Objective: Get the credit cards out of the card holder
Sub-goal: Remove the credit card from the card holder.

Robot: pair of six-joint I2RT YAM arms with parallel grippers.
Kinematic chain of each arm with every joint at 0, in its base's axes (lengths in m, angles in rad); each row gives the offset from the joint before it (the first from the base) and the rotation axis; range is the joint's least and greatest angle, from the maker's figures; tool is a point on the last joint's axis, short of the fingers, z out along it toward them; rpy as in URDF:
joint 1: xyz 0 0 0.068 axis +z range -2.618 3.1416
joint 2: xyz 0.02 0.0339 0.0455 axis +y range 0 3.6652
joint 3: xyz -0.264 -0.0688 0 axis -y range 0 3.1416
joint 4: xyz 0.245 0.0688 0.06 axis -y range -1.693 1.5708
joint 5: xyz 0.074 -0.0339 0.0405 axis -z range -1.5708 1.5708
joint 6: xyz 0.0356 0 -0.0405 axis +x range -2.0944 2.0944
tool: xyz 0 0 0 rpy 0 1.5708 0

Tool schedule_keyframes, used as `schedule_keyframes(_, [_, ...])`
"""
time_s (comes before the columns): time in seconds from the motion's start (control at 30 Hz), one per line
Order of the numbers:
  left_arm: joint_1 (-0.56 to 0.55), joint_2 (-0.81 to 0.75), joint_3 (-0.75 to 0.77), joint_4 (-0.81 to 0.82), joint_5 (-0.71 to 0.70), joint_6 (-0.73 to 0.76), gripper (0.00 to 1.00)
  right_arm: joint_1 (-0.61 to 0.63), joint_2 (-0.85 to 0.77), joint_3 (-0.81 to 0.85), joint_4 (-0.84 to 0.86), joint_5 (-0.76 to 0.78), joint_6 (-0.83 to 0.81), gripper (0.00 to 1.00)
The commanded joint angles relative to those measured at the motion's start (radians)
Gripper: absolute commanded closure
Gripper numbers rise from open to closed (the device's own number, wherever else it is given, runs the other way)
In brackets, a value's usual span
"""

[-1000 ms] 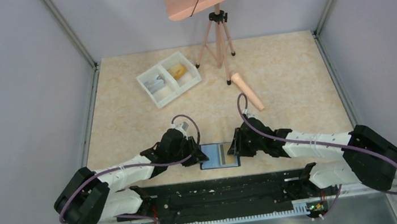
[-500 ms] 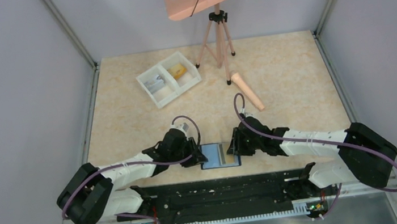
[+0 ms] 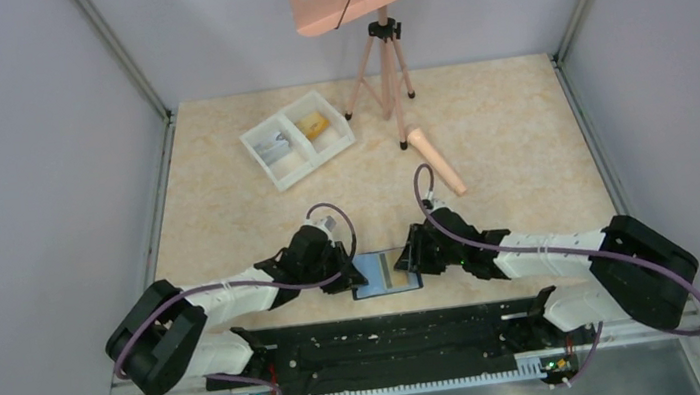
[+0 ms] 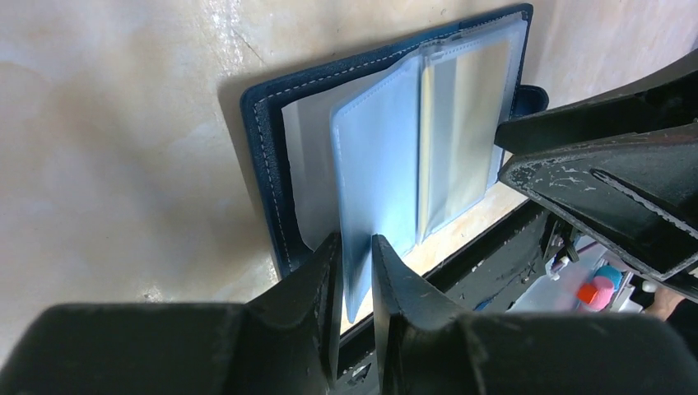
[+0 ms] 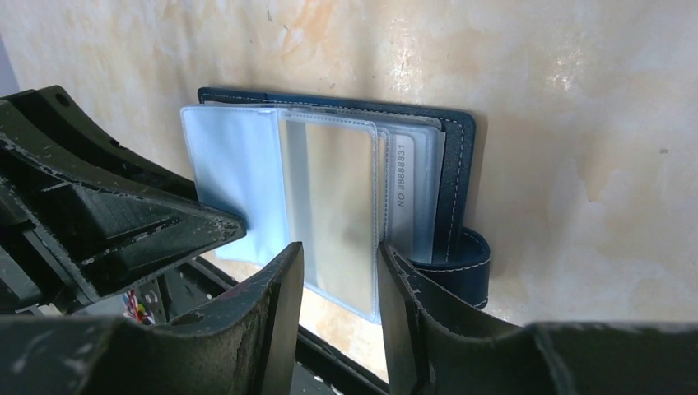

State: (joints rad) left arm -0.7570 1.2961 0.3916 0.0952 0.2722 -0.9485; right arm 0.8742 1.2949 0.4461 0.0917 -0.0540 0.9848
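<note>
Top cam: fixed, high above & behind the arm bases (image 3: 561,311), looks down & fwd over the whole surface (image 3: 520,136), near edge to far corners; far off, wide. L wrist cam: v. close, low by mid near edge, looks past left hand (image 4: 354,247) twd the right edge. R wrist cam: equally close, past right hand (image 5: 339,255), facing opposite way. Both wrist cams share the open card holder (image 4: 379,148) & each other's hand; top cam shows same spot small.

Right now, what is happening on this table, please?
The robot works on a blue card holder lying open near its bases. The left gripper pinches its pale blue sleeve; the right gripper is open around a clear sleeve. A numbered card sits inside. The white tray farther back holds a yellow card and a grey card.
</note>
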Motion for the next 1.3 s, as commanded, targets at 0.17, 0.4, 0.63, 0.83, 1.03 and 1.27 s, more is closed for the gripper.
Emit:
schedule_keyframes(0.17, [-0.005,0.018,-0.022,0.028,-0.005,-0.003,0.76,0.016,-0.090,-0.014,0.127,-0.071,0.039,0.62])
schedule_keyframes(0.4, [-0.006,0.017,-0.023,0.030,-0.004,-0.008,0.76,0.017,-0.098,-0.028,0.165,-0.108,0.057,0.62])
schedule_keyframes(0.63, [-0.005,0.005,-0.022,0.029,-0.004,-0.017,0.76,0.017,-0.086,-0.032,0.220,-0.143,0.077,0.62])
schedule_keyframes(0.83, [-0.005,-0.027,-0.020,0.008,-0.015,-0.022,0.76,0.017,-0.075,-0.025,0.231,-0.159,0.074,0.62])
schedule_keyframes(1.03, [-0.005,-0.052,-0.014,-0.026,-0.032,-0.023,0.76,0.018,-0.055,-0.019,0.228,-0.160,0.073,0.62])
schedule_keyframes(1.27, [-0.004,-0.079,-0.005,-0.066,-0.054,-0.025,0.75,0.021,-0.022,0.000,0.212,-0.159,0.067,0.62])
